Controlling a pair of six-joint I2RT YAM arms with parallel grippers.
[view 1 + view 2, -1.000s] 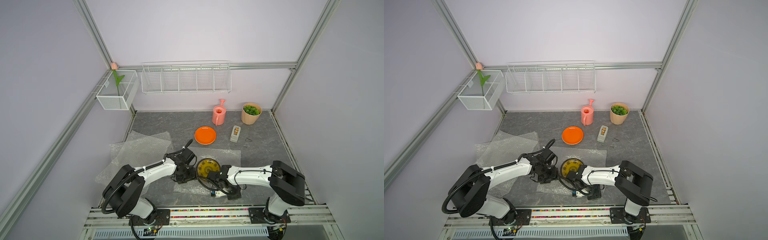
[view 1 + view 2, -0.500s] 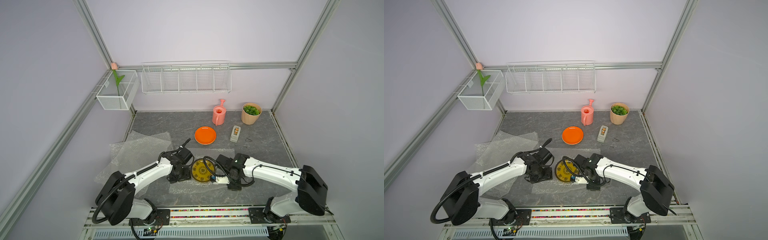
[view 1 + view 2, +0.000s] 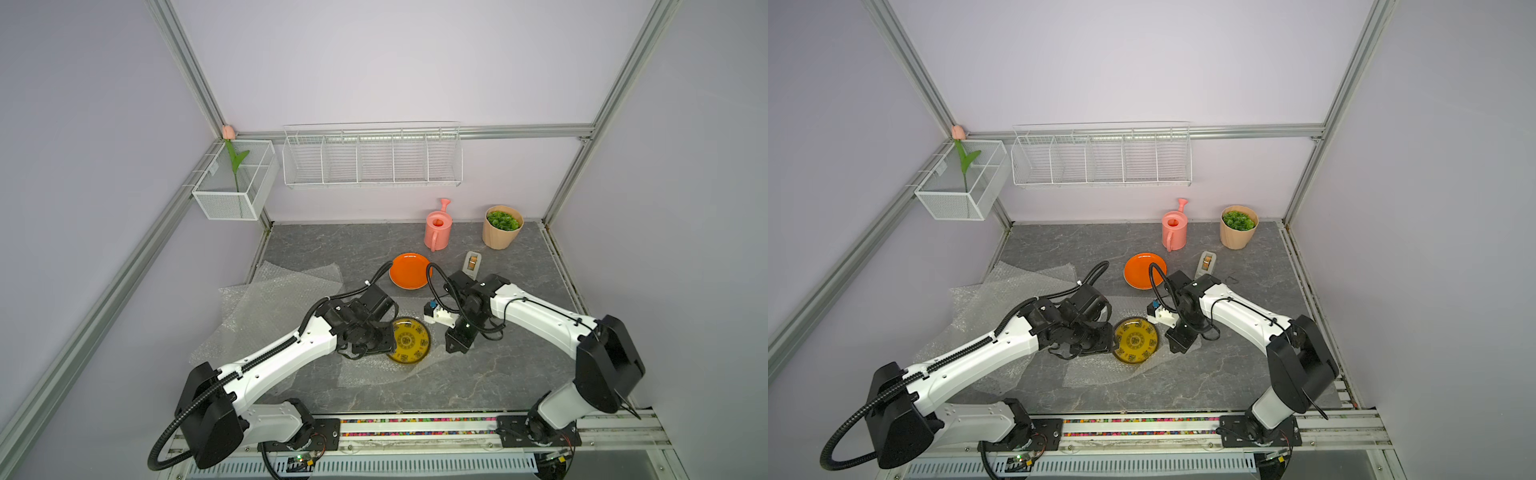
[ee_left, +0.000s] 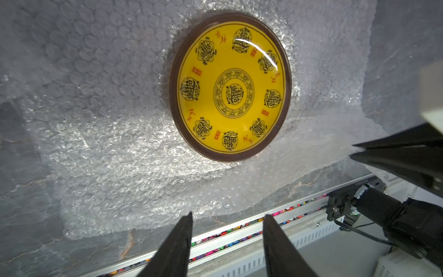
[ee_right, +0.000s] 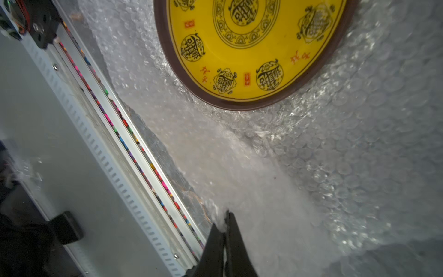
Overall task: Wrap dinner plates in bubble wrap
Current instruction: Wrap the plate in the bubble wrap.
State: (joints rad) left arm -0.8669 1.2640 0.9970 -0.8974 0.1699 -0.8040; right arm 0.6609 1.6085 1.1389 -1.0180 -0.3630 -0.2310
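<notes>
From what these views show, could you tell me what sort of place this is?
Probably a robot test cell, staged like a home: aluminium frame, two arms on a front rail, props like the watering can.

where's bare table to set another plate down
Back left: bare table between spare bubble wrap, back wall and watering can. Front right: bare between the sheet under the yellow plate and the front rail. Crowded around that plate.

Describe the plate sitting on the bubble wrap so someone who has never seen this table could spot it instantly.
On the grey table, look toward the front middle for a sheet of bubble wrap. The plate sits on it. Unlike the plain orange plate farther back, it is yellow with dark round emblems and a dark rim.
</notes>
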